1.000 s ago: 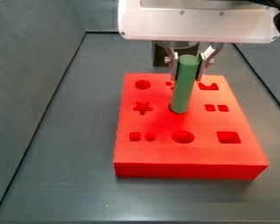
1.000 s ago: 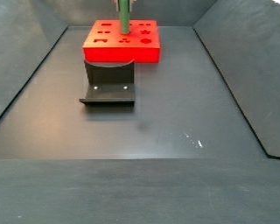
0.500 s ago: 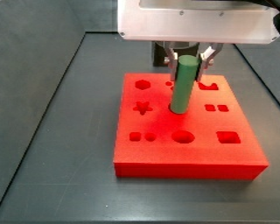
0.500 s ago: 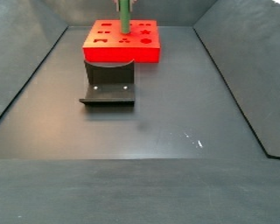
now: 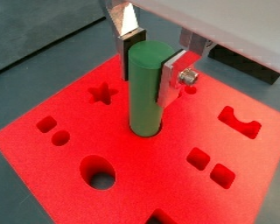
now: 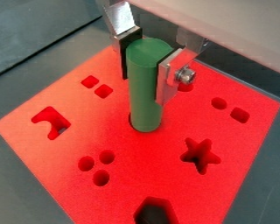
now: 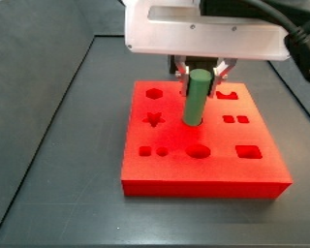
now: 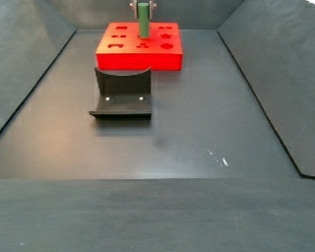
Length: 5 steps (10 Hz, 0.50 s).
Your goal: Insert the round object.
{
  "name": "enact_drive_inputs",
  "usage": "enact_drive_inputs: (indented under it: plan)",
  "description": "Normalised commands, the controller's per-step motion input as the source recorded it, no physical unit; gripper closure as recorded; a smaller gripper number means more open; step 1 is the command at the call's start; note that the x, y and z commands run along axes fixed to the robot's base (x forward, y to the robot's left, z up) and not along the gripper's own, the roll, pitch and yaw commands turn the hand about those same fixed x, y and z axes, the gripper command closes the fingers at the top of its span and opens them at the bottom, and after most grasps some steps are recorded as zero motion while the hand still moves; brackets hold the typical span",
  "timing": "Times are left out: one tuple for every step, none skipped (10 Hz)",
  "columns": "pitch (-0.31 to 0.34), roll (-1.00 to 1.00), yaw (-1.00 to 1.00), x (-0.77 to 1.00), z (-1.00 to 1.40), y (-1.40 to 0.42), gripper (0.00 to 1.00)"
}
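The round object, a green peg [image 5: 147, 87], stands upright between my gripper's [image 5: 152, 63] silver fingers, which are shut on its upper part. Its lower end meets the top of the red block [image 5: 60, 162] near the block's middle and seems to sit in a round hole there. Both wrist views show this grip [image 6: 147, 63] on the peg [image 6: 145, 92]. In a side view the gripper [image 7: 197, 74] holds the peg [image 7: 193, 100] over the red block [image 7: 203, 170]. The other side view shows the peg [image 8: 143, 20] on the block [image 8: 138, 57] at the far end.
The block has other cut-outs: a star [image 6: 202, 153], a larger round hole [image 5: 99, 173], small squares [image 5: 210, 166] and a notched slot [image 5: 241, 122]. The dark fixture [image 8: 122, 94] stands on the floor just in front of the block. Dark walls bound the floor.
The gripper has come down with the peg still in it. The peg's top sits lower over the block and the peg stands a little straighter.
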Motion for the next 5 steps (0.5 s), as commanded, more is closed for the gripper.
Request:
enact_drive_inputs:
  plan:
    - [0.000,0.08,0.00,0.17,-0.51,-0.14,1.00]
    - [0.000,0.05,0.00,0.19,-0.59,-0.15,1.00]
    - [0.000,0.06,0.00,0.20,-0.62,-0.18,1.00]
    - [0.000,0.08,0.00,0.25,-0.64,-0.21,1.00]
    - [0.000,0.11,0.00,0.22,-0.61,-0.19,1.00]
